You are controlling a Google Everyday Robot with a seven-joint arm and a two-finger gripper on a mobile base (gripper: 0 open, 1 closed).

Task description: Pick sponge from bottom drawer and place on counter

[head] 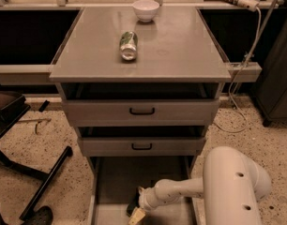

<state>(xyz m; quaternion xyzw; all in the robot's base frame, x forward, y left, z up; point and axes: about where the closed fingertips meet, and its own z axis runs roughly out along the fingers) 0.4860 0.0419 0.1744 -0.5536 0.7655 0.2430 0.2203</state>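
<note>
The bottom drawer (113,184) is standing pulled open, and the claw (135,213) is reaching down to its floor near the front edge, where the sponge (132,208) is showing only as a small dark patch against the claw. The claw is open, not gripping it, and I cannot tell which way its long axis is running. Above the drawer, the tabletop (181,50) is carrying a white bowl (146,9) and a can (128,45) lying on its side.

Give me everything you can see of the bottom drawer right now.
The bottom drawer is the lowest of three, grey metal as it looks, standing open well past the upper drawers, with a plain flat floor and side walls. Its front is cut off below. The arm reaches in from the right, and the hand sits low over the floor near the front.
</note>
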